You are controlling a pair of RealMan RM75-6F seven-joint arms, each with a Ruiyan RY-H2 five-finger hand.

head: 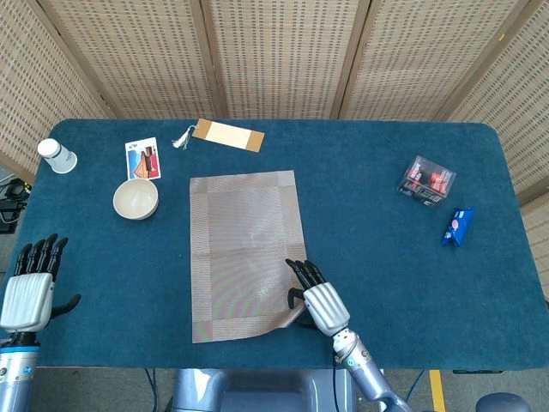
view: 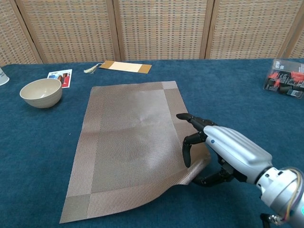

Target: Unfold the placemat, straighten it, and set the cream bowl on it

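Note:
The brown woven placemat (head: 244, 249) lies unfolded in the middle of the blue table, slightly askew, its near right corner lifted and curled. My right hand (head: 316, 300) grips that corner, fingers (view: 190, 142) on top and thumb underneath. In the chest view the placemat (view: 128, 142) fills the centre, with the right hand (view: 228, 152) at its near right edge. The cream bowl (head: 135, 199) stands upright on the table left of the mat, apart from it; the chest view shows this bowl (view: 41, 92) at far left. My left hand (head: 30, 287) hovers at the table's near left corner, fingers apart, holding nothing.
A white cup (head: 57, 155) and a picture card (head: 142, 159) lie behind the bowl. A tan tag with a tassel (head: 227, 135) lies beyond the mat. A clear box with red contents (head: 426, 181) and a blue packet (head: 458, 226) sit at the right.

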